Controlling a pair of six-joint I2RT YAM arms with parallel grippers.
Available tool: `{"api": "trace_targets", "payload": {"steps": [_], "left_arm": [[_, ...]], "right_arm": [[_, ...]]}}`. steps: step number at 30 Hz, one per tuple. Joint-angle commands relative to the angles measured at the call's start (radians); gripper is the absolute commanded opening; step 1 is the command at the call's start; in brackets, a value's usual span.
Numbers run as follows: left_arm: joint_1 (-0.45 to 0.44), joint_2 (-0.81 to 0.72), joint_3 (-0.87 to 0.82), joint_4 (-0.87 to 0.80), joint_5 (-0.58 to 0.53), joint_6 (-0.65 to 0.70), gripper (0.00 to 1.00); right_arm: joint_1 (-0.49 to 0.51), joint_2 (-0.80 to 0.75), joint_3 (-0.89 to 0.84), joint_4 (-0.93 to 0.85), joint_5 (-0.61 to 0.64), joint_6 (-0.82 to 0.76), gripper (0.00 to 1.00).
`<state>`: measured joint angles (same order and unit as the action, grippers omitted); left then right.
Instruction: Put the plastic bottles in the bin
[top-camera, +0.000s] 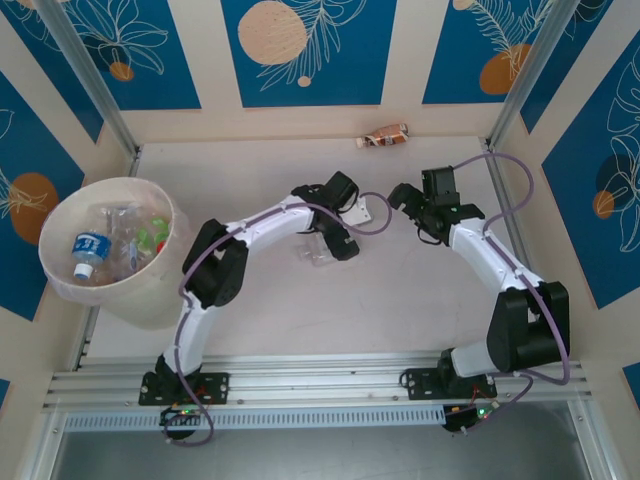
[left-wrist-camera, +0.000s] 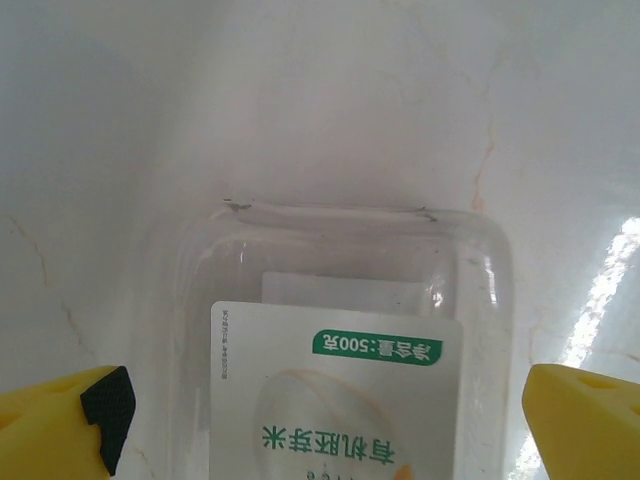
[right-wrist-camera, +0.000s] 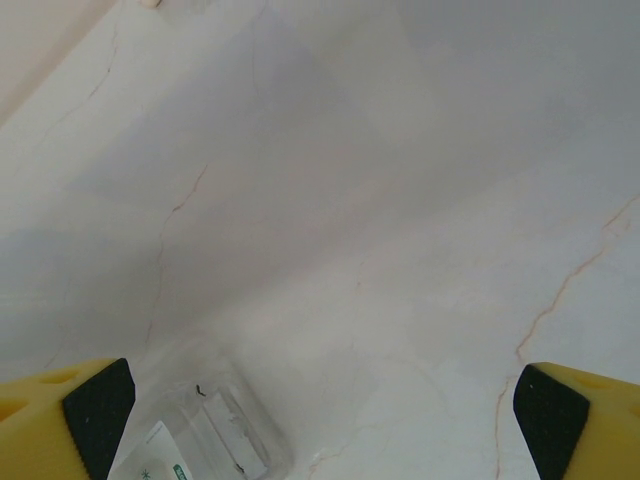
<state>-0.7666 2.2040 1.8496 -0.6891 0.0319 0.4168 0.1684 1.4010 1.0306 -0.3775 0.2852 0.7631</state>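
A clear, squarish plastic bottle (left-wrist-camera: 340, 340) with a white and green label lies on the table at mid-table (top-camera: 310, 252). My left gripper (left-wrist-camera: 320, 425) is open, with one yellow finger on each side of the bottle and a gap at both; from above it (top-camera: 330, 240) hangs over the bottle. My right gripper (right-wrist-camera: 320, 410) is open and empty over bare table, with the same bottle (right-wrist-camera: 205, 440) at its lower left; from above it (top-camera: 412, 213) is to the right of the left one. The bin (top-camera: 60, 275) stands at the far left with several bottles (top-camera: 110, 245) inside. Another bottle (top-camera: 385, 136) lies by the back wall.
The table is walled at the back and on both sides. An aluminium rail (top-camera: 320, 385) runs along the near edge where both arm bases are bolted. The left arm's elbow (top-camera: 215, 270) is close to the bin's right side.
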Motion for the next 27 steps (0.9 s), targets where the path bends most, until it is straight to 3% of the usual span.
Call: {"api": "trace_targets", "payload": {"steps": [1,6,11,14,20,27], "left_arm": [[0.004,0.044,0.058,-0.076,-0.048,0.048,1.00],[0.008,0.129,0.143,-0.104,-0.013,0.059,1.00],[0.008,0.338,0.460,-0.327,-0.007,0.048,0.91],[0.008,0.380,0.537,-0.345,0.000,0.027,0.87],[0.008,0.323,0.503,-0.304,0.015,-0.011,0.68],[0.007,0.109,0.238,-0.093,0.046,-0.074,0.43]], "right_arm": [[-0.015,-0.045,-0.022,0.005,0.026,0.014,1.00],[-0.028,-0.092,-0.036,-0.017,0.026,0.004,1.00],[-0.035,-0.153,-0.063,-0.037,0.040,-0.006,1.00],[-0.041,-0.186,-0.081,-0.048,0.054,-0.012,1.00],[-0.057,-0.221,-0.109,-0.049,0.064,-0.015,1.00],[-0.067,-0.211,-0.116,-0.029,0.048,-0.012,1.00]]}}
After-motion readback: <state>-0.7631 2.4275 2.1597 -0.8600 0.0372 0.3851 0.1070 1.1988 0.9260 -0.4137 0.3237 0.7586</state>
